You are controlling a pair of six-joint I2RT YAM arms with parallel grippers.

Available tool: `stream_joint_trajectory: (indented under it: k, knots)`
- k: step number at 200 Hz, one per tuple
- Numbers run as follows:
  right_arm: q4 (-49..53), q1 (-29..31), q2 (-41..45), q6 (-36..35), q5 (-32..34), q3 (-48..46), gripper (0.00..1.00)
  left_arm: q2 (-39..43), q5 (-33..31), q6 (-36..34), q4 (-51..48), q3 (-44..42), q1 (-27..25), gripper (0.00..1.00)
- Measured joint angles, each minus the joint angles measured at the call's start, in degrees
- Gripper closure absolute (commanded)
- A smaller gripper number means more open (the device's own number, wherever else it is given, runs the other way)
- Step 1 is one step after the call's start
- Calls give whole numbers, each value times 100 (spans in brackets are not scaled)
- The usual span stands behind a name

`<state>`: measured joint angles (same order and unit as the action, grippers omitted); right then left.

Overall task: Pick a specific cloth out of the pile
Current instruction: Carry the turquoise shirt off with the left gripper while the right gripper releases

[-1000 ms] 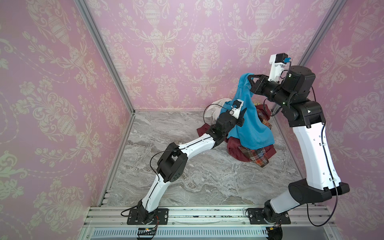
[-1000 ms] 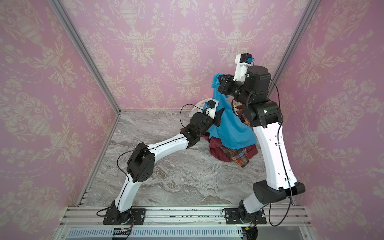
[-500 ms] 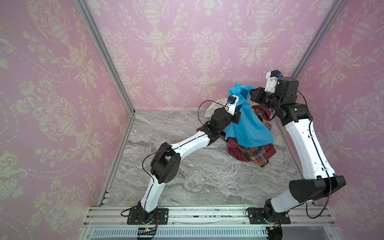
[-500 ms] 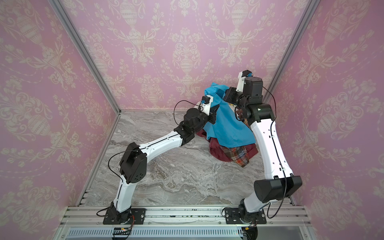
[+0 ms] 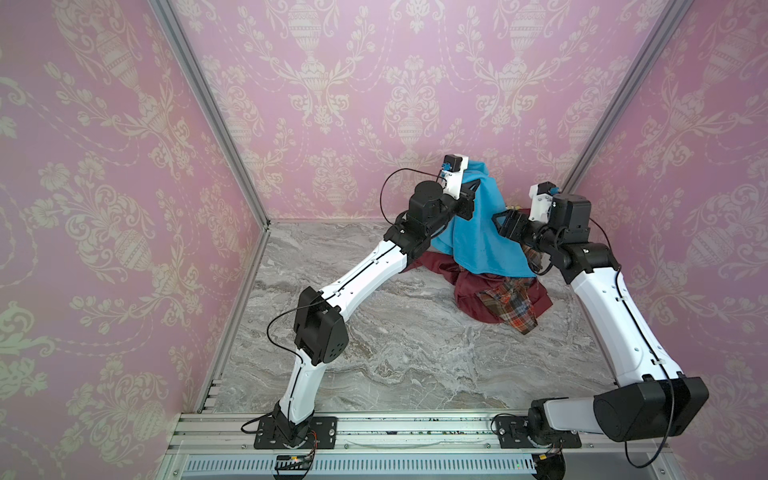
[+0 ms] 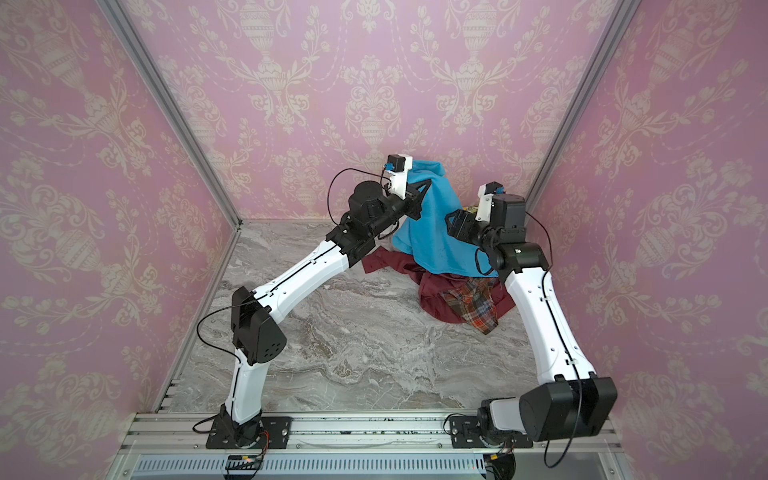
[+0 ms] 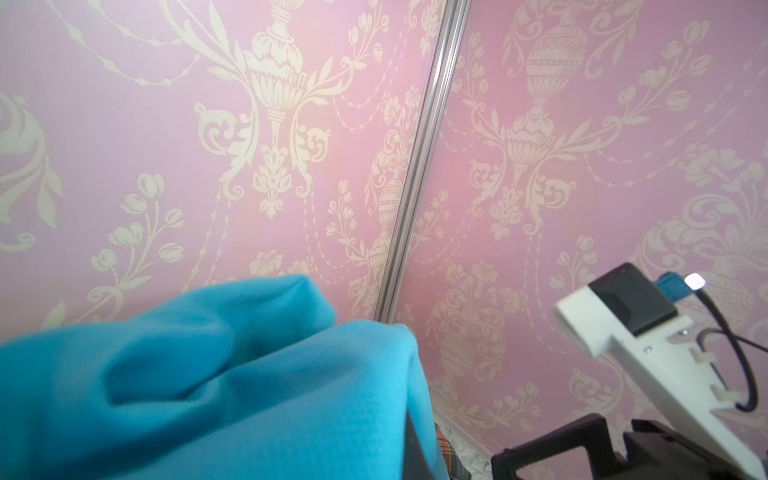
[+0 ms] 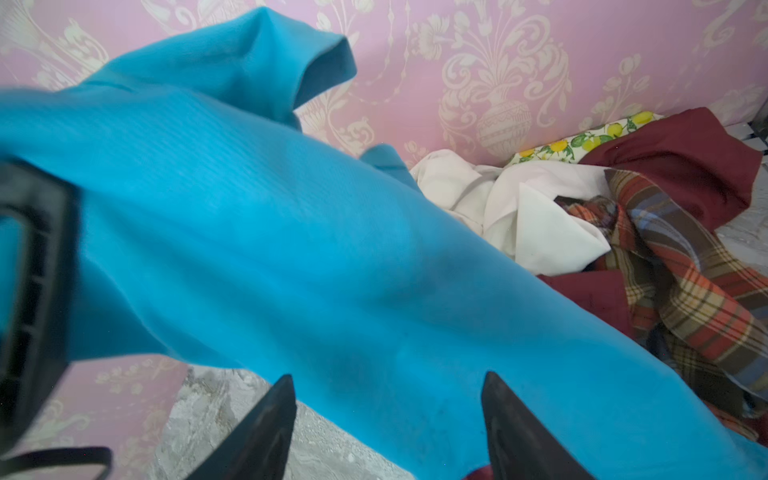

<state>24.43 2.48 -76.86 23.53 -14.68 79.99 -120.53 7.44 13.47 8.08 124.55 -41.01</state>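
Turquoise fabric is bunched in the left gripper [image 5: 473,195], which is clenched on the top end of the cloth [image 5: 482,245] and holds it high by the back wall. The jaws themselves are buried in the folds. From there the cloth hangs down like a tent, its lower hem lying on the pile [image 5: 503,297] in the far right corner of the marble table [image 5: 415,357].

Right beside the drape, the right gripper [image 5: 505,222] is released. Its own wrist view shows the two black fingers [image 8: 257,436] spread wide, with the cloth passing just beyond their tips and not pinched between them.

Both top views give the pile as only a maroon shirt [image 6: 436,299] and a plaid shirt [image 6: 473,309] poking out under the blue. The right wrist view gets behind the drape. There's a white garment [image 8: 523,216] and a strip of lemon-print fabric [image 8: 582,143] against the wallpaper [image 8: 498,62], plus more maroon and plaid. The left wrist view is mostly wallpaper, with the blue bunch up close, a sliver of plaid, and the right arm's wrist camera [image 7: 623,303].
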Motion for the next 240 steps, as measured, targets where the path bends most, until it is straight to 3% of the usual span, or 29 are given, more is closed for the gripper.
stream_joint_trajectory:
  k: [58, 90, 113, 190, 216, 240]
  knots:
    - [-463, 96, 717, -315, -50, -1899, 13, 4, 273, -81, -1978, 1847, 455, 100]
    - [-748, 431, 1231, -444, 17, -2660, 12, 297, 280, -317, -2894, 1982, 820, 100]
    - [-975, 671, 1523, -503, 72, -3034, 11, 785, 273, -444, -3370, 1438, 1250, 100]
    - [-1397, 1261, 1862, -553, 109, -3587, 11, 3340, 42, -527, -3657, -1829, 3226, 100]
    - [-1613, 1436, 1895, -546, 114, -3718, 11, 3731, -341, -564, -3790, -2179, 3766, 100]
    - [-1722, 1567, 1886, -535, 114, -3788, 11, 3759, -785, -737, -3917, -2199, 3921, 100]
